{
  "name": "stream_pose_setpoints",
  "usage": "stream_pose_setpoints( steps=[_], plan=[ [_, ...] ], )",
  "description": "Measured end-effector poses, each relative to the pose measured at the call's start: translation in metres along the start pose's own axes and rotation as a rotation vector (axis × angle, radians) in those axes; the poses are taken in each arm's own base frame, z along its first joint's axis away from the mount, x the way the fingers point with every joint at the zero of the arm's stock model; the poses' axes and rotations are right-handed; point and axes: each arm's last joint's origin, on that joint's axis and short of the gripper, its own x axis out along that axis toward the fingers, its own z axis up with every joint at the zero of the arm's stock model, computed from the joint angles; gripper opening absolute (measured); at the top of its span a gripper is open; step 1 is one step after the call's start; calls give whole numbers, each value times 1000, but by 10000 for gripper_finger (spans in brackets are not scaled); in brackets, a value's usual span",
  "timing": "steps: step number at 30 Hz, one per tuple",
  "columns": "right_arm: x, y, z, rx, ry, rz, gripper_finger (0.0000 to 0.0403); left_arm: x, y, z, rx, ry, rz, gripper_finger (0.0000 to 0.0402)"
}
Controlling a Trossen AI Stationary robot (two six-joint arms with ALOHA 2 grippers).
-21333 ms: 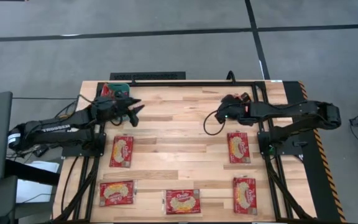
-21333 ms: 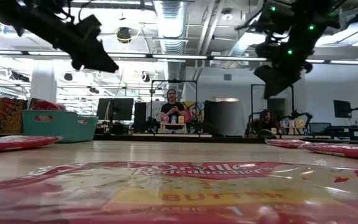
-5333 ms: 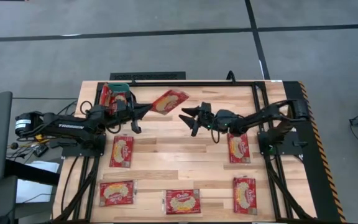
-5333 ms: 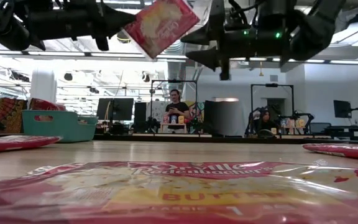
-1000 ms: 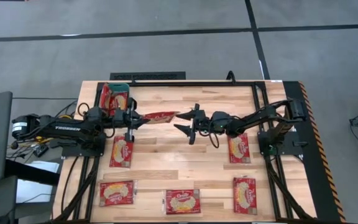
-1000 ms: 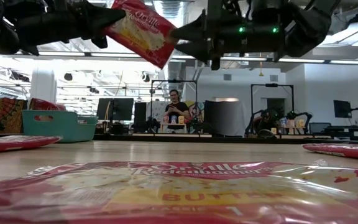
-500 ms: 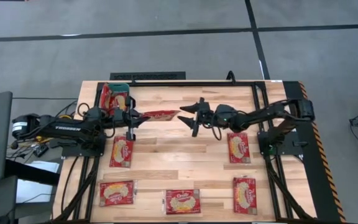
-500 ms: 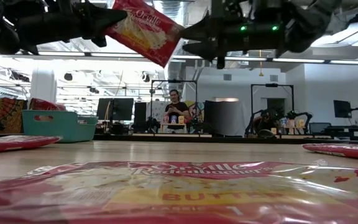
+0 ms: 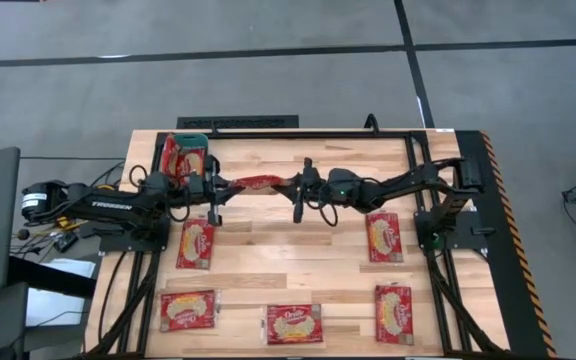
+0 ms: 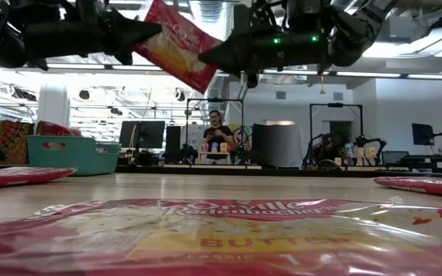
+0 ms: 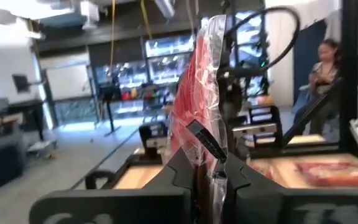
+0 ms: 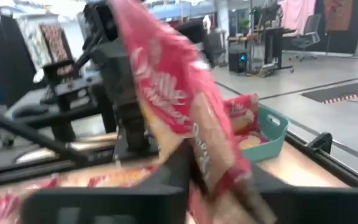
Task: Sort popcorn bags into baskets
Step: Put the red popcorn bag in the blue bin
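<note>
**Packet strung between both arms above the surface**

The popcorn bag (image 9: 258, 183) I'm working hangs in the air over the far middle of the surface (image 9: 298, 255), tilted. It is flat, thin and wrapped in shiny film, so I judge it light, floppy and slick; it creases where it is pinched. The crimped end seams look like the safest places to hold, since the glossy faces would slide. The left pincer (image 9: 220, 187) is pressed together on one end of it, and the left wrist view shows film bunched between those fingers (image 11: 194, 168). The right pincer (image 9: 298, 187) has its fingers at the opposite end and looks to be pinching that edge.

The teal basket (image 9: 190, 139) sits at the far left corner with packets already in it. Five more bags (image 9: 196, 243) lie flat on the surface nearer me. A person (image 10: 216, 132) stands in the room behind.
</note>
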Motion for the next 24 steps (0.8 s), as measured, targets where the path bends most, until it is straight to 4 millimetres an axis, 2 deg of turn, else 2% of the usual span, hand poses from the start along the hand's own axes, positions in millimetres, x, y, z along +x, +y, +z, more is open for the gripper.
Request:
stream_pose_setpoints(
  steps=[1, 5, 10, 15, 19, 24],
  plan=[
    [0, 0, -1, -7, 14, 0, 23, 0, 0, -2, -1, 17, 13, 8],
    [-5, -2, 0, -20, 110, -16, 23, -1, 0, -10, 8, 111, 29, 27],
    [-19, -3, 9, -45, 251, -33, 21, -2, -1, -18, 34, 193, 15, 81],
    [-34, -3, 18, -63, 366, -14, 21, -1, -1, -16, 34, 176, 22, 128],
    [-38, 0, 24, -52, 373, 58, 21, 7, -1, -10, 10, 167, -32, 140],
    [-39, 1, 25, -51, 408, 109, 21, 23, -4, -8, -26, 259, -159, 139]
  ],
)
